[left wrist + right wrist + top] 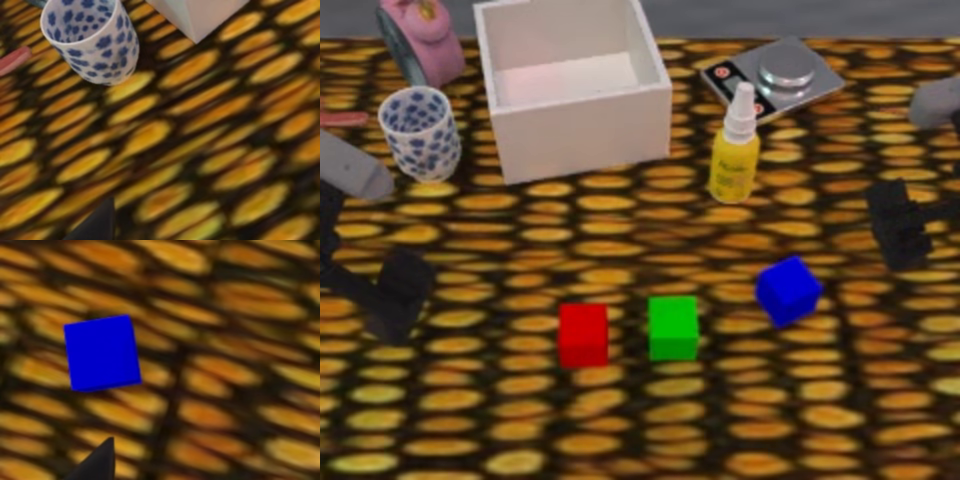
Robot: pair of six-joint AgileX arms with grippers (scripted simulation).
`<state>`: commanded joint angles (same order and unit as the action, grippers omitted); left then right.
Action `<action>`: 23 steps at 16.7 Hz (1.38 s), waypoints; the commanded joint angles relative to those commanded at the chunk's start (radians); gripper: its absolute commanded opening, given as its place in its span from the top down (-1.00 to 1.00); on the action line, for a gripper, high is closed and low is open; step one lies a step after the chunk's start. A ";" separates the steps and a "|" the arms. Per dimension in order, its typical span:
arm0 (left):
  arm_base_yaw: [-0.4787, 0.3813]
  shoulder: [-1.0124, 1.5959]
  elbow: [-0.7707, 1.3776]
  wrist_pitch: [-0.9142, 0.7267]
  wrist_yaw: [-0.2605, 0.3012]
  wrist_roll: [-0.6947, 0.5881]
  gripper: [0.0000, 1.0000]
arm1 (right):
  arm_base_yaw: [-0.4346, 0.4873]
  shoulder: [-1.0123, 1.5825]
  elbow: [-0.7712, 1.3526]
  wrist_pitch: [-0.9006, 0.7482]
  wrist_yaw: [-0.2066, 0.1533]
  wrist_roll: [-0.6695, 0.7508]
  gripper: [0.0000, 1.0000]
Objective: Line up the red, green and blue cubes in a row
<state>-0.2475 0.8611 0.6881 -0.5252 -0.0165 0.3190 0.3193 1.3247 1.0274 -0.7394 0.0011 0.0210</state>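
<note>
Leftmost, my left gripper [395, 290] hung low over the table's [640, 430] left side, holding nothing; whether its fingers stood wide or narrow I could not tell, since its wrist view caught only one dark fingertip [97, 222] over the patterned cloth. Behind it stood a blue-spotted white cup [419, 131], with a pink object [420, 38] at the far left corner. Next came the big white box [575, 85], open at the top, toward the back. Nearer the front lay the red cube [583, 335], and just beside it on its right, apart but level with it, the green cube [673, 327]. A yellow spray bottle [735, 152] stood upright behind them, in front of a grey scale [772, 76]. The blue cube [788, 290] sat farther right, turned at an angle and a little farther back than the other two, out of their line. My right gripper [900, 225] hovered near the blue cube's right, apart from it and empty; its finger spread could not be told either.
</note>
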 joint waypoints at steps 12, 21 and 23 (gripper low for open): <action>0.265 -0.853 -0.681 0.518 0.016 -0.315 -1.00 | 0.177 0.731 0.608 -0.407 0.001 0.012 -1.00; 0.268 -0.861 -0.688 0.525 0.016 -0.319 -1.00 | 0.178 0.761 0.561 -0.336 0.001 0.011 -1.00; 0.268 -0.861 -0.688 0.525 0.016 -0.319 -1.00 | 0.178 0.789 0.512 -0.252 0.001 0.012 -1.00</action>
<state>0.0200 0.0000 0.0000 0.0000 0.0000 0.0000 0.4977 2.1136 1.5397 -0.9917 0.0023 0.0333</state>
